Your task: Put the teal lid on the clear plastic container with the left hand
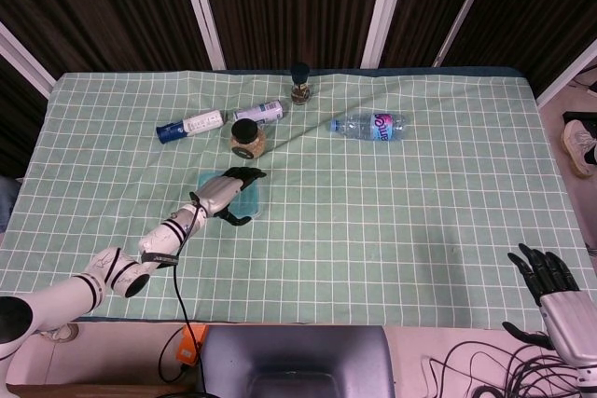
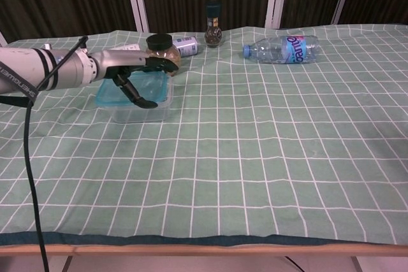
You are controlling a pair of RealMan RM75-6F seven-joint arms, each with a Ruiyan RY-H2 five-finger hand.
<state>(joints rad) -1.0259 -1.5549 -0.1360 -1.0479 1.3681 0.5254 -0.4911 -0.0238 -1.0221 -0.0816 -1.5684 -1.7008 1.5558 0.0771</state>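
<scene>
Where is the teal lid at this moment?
The teal lid lies on the clear container, left of centre in both views, under the left hand, just in front of the brown jar.

Container [image 2: 137, 107] on the table [image 1: 392, 221], lid [image 2: 137, 88] on the container, left hand [image 2: 137, 68] over the lid, jar [image 1: 247, 138] just behind the container, two cans [image 1: 191, 125] behind-left, bottle [image 1: 369, 125] far right, grinder [image 1: 299, 83] further behind.
</scene>
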